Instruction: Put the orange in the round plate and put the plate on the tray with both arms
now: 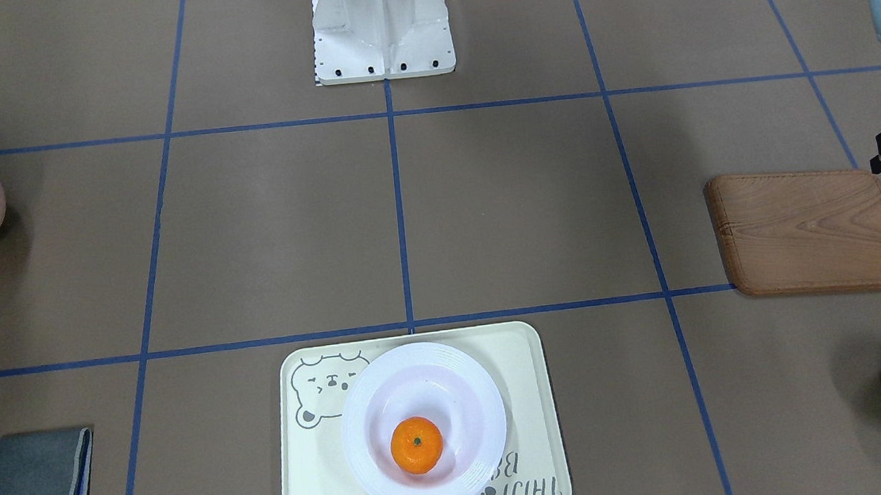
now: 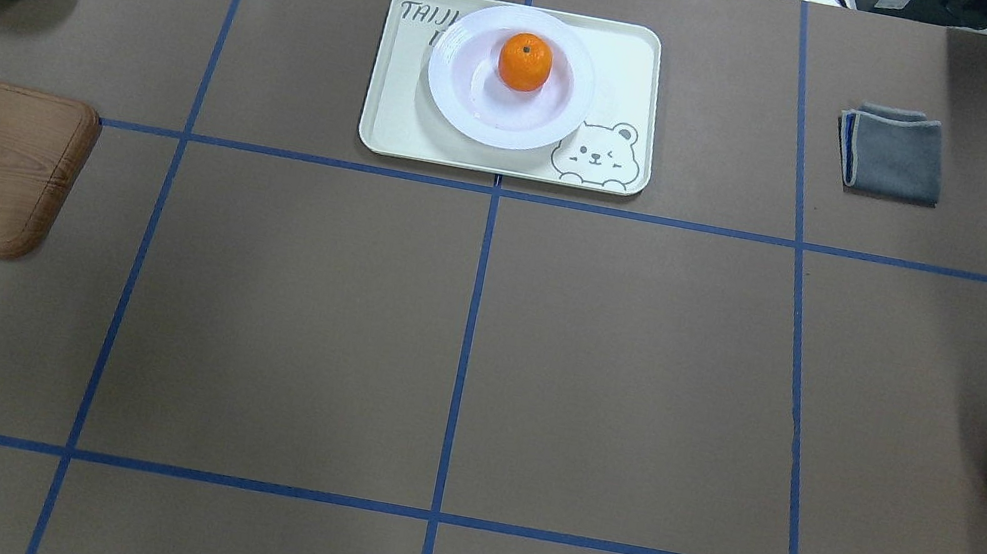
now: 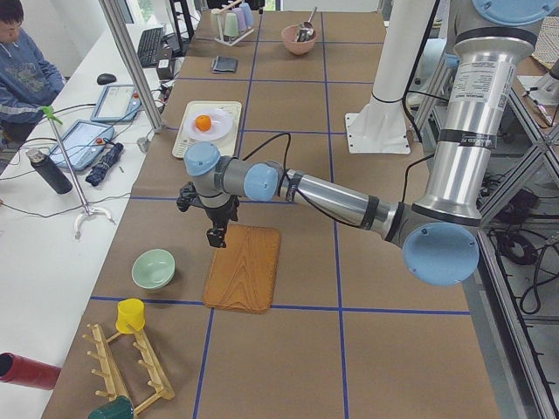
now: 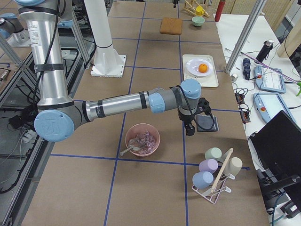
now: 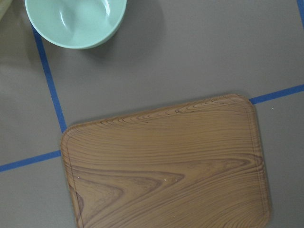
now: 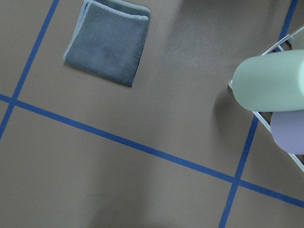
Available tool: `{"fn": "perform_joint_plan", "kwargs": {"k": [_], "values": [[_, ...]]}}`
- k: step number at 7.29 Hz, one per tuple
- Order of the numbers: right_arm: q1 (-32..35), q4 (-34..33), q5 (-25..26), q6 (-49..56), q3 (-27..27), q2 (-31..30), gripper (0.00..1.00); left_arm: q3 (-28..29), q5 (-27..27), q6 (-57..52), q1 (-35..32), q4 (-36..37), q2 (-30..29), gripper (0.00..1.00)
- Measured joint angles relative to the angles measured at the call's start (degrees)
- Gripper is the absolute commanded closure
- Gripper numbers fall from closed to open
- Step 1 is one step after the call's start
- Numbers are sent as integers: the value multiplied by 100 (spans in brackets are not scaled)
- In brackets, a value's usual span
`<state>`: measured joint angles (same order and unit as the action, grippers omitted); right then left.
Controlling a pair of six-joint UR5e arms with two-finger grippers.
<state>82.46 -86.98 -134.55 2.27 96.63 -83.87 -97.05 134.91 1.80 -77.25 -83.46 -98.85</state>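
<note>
Both grippers are open. The black two-finger left gripper (image 3: 215, 236) hangs point-down at the centre of the left-side view, over the far end of the brown wooden board with rounded corners (image 3: 243, 267). Its jaws are spread wide. The black two-finger right gripper (image 4: 189, 128) hangs the same way at centre right of the right-side view, just beside the folded grey cloth (image 4: 207, 123), and its jaws are equally wide open. Neither wrist camera catches any fingers: one looks down on the board and the pale green bowl (image 5: 76, 21), the other on the cloth and a white wire rack of pastel cups (image 6: 268, 88).

Behind each gripper the pose matches. The silver-grey left arm (image 3: 332, 199) with light blue joint caps stands as an upright column, bends at a low elbow and runs its forearm out nearly level, wrist turned down. The silver-grey right arm (image 4: 120, 103) does likewise, passing above the pink bowl (image 4: 142, 139).

By the look of it the task is done. In the lower middle of the front-facing view the small bright orange (image 1: 416, 445) sits in the sunken centre of the glossy white round plate (image 1: 427, 372). That plate rests on the cream-yellow rounded rectangular tray with a bear drawing (image 1: 318, 489), well apart from both arms. I see nothing left to place.
</note>
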Motion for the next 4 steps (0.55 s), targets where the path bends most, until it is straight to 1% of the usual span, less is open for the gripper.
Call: {"fn": "perform_joint_plan", "kwargs": {"k": [2,4], "values": [[-1,-9,12,3,-33,-37,0,-70,95,19,-299,7,187,2],[-12,-5,-31,3,-28,-124,0,63,240,47,-541,-2,223,2]]}}
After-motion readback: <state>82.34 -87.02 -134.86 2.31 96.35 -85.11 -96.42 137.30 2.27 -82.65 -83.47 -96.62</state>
